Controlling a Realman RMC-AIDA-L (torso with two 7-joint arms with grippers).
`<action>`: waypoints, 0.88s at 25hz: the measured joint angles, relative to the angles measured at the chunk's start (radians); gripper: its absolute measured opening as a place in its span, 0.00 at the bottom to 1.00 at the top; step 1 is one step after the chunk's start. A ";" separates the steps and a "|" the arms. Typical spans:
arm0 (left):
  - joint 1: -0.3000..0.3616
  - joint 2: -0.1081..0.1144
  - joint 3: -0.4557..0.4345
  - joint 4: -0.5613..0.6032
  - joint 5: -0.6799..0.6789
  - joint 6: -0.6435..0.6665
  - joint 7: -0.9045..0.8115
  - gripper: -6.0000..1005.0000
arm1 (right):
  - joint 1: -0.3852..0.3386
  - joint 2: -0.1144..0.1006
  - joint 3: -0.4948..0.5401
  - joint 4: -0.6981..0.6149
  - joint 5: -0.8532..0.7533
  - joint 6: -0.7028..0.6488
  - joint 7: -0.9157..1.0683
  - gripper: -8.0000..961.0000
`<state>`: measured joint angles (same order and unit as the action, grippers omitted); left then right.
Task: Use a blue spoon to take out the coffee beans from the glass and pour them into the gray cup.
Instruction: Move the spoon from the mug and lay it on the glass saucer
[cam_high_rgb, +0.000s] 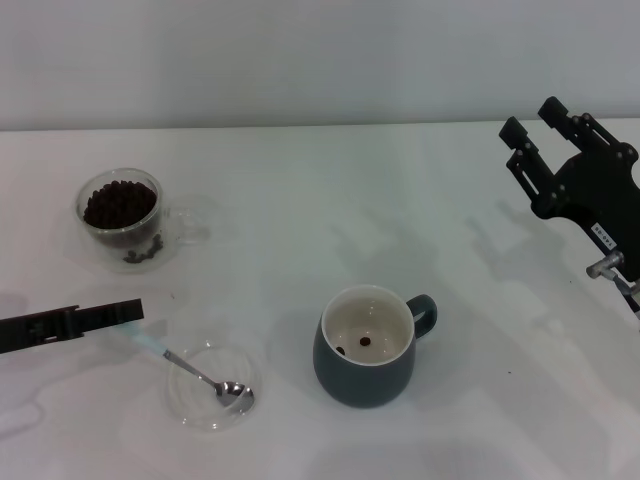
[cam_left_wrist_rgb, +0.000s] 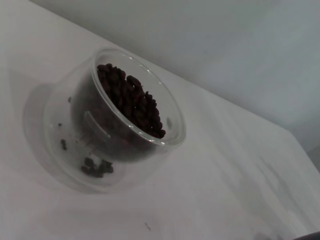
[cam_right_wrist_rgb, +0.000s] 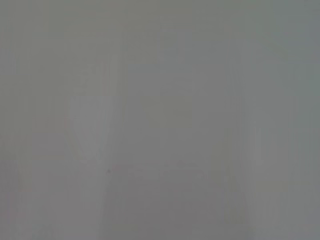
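The glass (cam_high_rgb: 118, 212) stands at the far left, full of coffee beans (cam_high_rgb: 118, 203); the left wrist view shows the glass (cam_left_wrist_rgb: 167, 122) and its beans (cam_left_wrist_rgb: 131, 100) close up. The gray cup (cam_high_rgb: 365, 375) stands at front centre with two beans inside. The blue spoon (cam_high_rgb: 190, 368) lies slanted, its bowl in a shallow glass dish (cam_high_rgb: 190, 405). My left gripper (cam_high_rgb: 135, 311) comes in low from the left and is opening at the end of the spoon's pale handle. My right gripper (cam_high_rgb: 533, 118) is open and raised at the far right, away from everything.
A few loose beans (cam_high_rgb: 143, 256) lie at the foot of the glass; they also show in the left wrist view (cam_left_wrist_rgb: 97, 168). The white table (cam_high_rgb: 480, 400) ends at a pale wall behind. The right wrist view shows only blank grey.
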<state>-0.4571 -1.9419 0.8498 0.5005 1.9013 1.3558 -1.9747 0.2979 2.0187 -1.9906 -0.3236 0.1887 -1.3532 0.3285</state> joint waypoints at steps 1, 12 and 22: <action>0.000 0.000 0.000 0.000 0.002 -0.004 0.001 0.40 | 0.000 0.000 0.000 0.000 0.000 0.001 0.000 0.53; 0.002 -0.003 -0.001 0.008 0.051 -0.056 0.010 0.65 | 0.001 0.000 -0.006 -0.017 0.000 0.017 0.001 0.53; 0.051 0.000 -0.011 0.065 0.009 -0.063 0.053 0.65 | 0.001 0.000 -0.005 -0.022 0.000 0.020 0.000 0.53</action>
<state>-0.4061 -1.9418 0.8391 0.5657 1.9098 1.2927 -1.9219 0.2992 2.0186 -1.9957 -0.3458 0.1887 -1.3333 0.3286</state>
